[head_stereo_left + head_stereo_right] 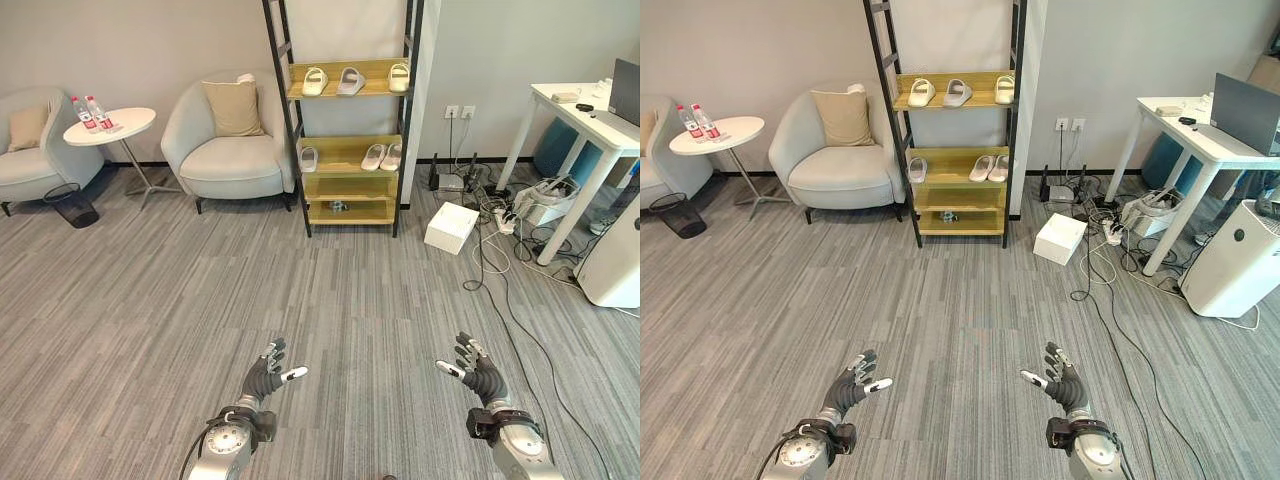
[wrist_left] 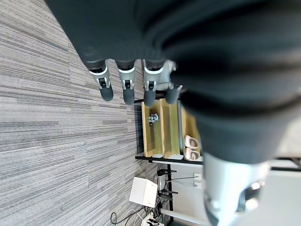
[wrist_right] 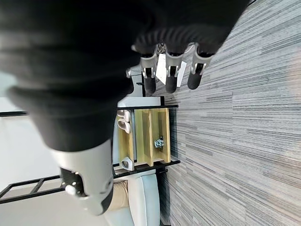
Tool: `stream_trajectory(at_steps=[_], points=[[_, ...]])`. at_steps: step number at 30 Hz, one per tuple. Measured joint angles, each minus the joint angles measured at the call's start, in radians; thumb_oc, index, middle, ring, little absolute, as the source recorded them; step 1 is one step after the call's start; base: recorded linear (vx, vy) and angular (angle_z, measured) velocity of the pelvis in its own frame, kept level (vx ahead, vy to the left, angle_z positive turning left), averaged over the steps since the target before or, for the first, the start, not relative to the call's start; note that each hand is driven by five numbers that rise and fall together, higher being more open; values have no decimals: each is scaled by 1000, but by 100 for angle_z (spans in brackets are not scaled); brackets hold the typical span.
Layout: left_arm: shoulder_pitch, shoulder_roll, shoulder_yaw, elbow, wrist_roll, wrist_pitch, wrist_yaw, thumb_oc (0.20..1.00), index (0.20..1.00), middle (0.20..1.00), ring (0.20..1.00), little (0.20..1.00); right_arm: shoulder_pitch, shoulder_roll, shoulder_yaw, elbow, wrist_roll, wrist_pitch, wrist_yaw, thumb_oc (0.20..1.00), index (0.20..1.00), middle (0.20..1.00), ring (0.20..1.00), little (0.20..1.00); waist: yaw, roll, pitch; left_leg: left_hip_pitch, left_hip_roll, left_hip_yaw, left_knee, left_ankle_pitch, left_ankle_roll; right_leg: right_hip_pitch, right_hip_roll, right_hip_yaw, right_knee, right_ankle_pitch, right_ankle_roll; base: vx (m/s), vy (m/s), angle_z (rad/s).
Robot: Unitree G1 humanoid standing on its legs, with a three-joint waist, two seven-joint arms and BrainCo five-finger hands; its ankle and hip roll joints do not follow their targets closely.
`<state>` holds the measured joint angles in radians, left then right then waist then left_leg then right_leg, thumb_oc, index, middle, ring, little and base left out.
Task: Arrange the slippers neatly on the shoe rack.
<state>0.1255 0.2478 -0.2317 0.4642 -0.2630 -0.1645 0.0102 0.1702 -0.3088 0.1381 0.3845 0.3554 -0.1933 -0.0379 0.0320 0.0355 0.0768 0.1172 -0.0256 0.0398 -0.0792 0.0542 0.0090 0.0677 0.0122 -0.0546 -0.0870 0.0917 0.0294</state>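
Note:
A black-framed shoe rack (image 1: 345, 150) with wooden shelves stands against the far wall. Three pale slippers (image 1: 351, 80) lie spaced along its top shelf. On the middle shelf a single slipper (image 1: 309, 158) rests at the left and a pair (image 1: 383, 156) lies at the right. A small dark object (image 1: 339, 206) sits on the lower shelf. My left hand (image 1: 268, 373) and right hand (image 1: 476, 371) hover well above the carpet, far in front of the rack, both open with fingers relaxed and holding nothing.
Two grey armchairs (image 1: 225, 140) and a round white side table (image 1: 110, 125) with bottles stand left of the rack, with a black bin (image 1: 71, 204) on the floor. A white box (image 1: 451, 227), tangled cables (image 1: 500, 230) and a white desk (image 1: 585, 120) are at the right.

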Motion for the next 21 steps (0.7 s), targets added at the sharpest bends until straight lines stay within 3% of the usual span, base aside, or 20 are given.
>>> stream_trajectory(at_steps=[21], points=[[7,0,2,0,0,3,27,1000,1000,1000,1000,1000,-5,17,11,1,1,5,2,1000,1000,1000,1000,1000,1,-11,12,-18,-2,2,0,3,-2,-20,-1,3,0,7,1,-11,4,0]])
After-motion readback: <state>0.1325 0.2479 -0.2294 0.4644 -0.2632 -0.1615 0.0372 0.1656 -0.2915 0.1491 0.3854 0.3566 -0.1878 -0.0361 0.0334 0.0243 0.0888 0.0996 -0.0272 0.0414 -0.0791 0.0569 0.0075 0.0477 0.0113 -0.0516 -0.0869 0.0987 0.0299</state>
